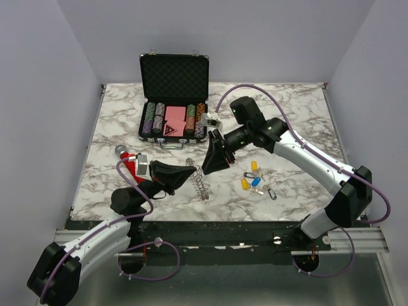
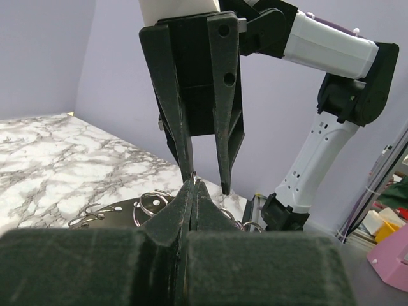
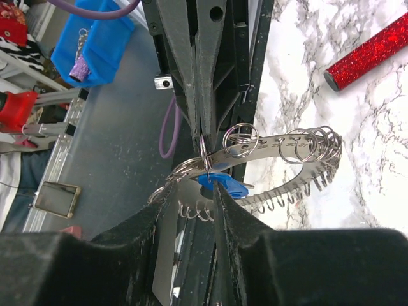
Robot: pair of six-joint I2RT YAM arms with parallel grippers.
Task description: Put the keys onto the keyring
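Both well in from table (image 1: 299, 108) edges: L jaws pinch keyring (image 3: 299, 143), R jaws spread beside blue key (image 3: 224, 185).

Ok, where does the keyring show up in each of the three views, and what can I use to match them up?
Top external: keyring lies mid-table, between the two gripper tips.
Left wrist: keyring sits low, left of centre, just behind the camera's own fingers.
Right wrist: keyring is at centre, curving right over the marble.
Shared landmark: the left gripper, pinching one of its loops.
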